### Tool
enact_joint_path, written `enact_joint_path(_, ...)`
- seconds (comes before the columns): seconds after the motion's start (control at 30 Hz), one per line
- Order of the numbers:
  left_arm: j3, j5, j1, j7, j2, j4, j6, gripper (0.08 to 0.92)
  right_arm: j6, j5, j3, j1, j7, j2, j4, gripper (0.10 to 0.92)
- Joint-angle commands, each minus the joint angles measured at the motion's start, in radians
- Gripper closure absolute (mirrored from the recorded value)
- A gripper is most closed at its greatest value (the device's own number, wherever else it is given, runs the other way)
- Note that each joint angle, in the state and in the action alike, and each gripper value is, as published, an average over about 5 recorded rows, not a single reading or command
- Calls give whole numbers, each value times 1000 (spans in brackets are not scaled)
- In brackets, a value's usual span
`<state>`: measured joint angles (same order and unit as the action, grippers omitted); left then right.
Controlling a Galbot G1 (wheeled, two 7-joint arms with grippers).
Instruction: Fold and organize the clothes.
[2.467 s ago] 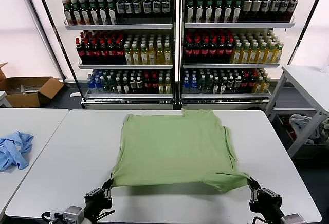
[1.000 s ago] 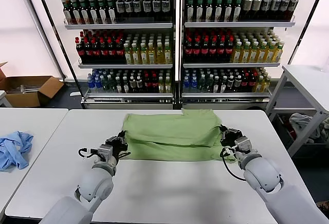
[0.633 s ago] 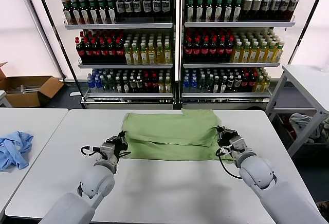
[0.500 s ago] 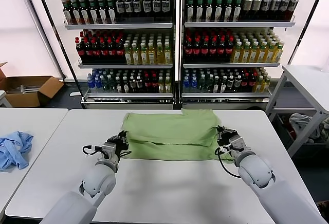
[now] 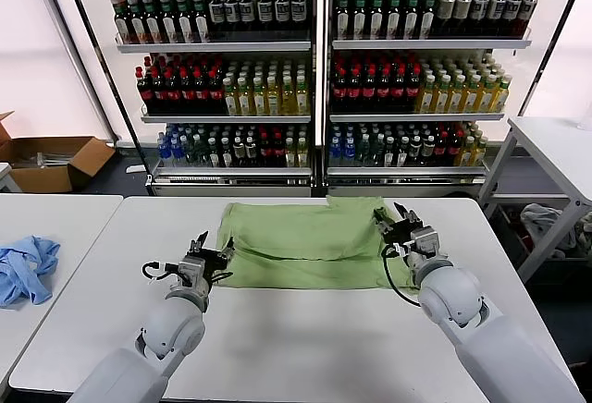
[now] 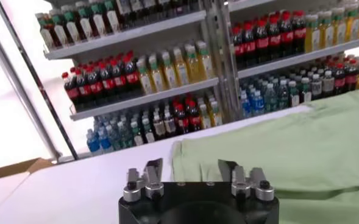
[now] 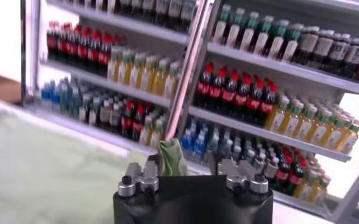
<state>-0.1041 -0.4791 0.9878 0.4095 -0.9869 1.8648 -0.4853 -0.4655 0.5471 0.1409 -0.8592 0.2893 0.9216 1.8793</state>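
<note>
The light green T-shirt [image 5: 310, 241] lies partly folded on the white table [image 5: 305, 348], its print hidden. My left gripper [image 5: 211, 248] is open at the shirt's left edge, just off the cloth. In the left wrist view the shirt [image 6: 289, 146] lies ahead of the open left gripper [image 6: 191, 170]. My right gripper [image 5: 388, 218] is open at the shirt's far right corner. In the right wrist view a small peak of cloth [image 7: 172, 157] stands between the parted fingers of the right gripper [image 7: 185, 164], close to one of them, and the shirt [image 7: 39, 164] spreads to one side.
A light blue garment [image 5: 23, 269] lies on the neighbouring table to the left. Shelves of drink bottles [image 5: 314, 79] stand behind the table. A cardboard box [image 5: 51, 163] sits on the floor at far left. Another table [image 5: 555, 144] stands at the right.
Both grippers carried the shirt's near hem away from me and laid it down near the shirt's middle. Since half a second ago both have opened and let the cloth go; the left drew slightly back.
</note>
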Motion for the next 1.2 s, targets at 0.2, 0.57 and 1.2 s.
enact_joint_path(0.2, -56, 0, 126, -3, 31, 89, 19, 179, 53, 42, 115, -115, 44, -13, 48, 204)
enact_joint_path(0.57, -97, -67, 241, -80, 71, 153, 27, 177, -11, 112, 286, -457, -47, -66, 220, 203)
enact_joint_path(1.2, -101, -247, 164, -108, 39, 41, -9, 177, -27, 210, 295, -507, -71, -29, 129, 203)
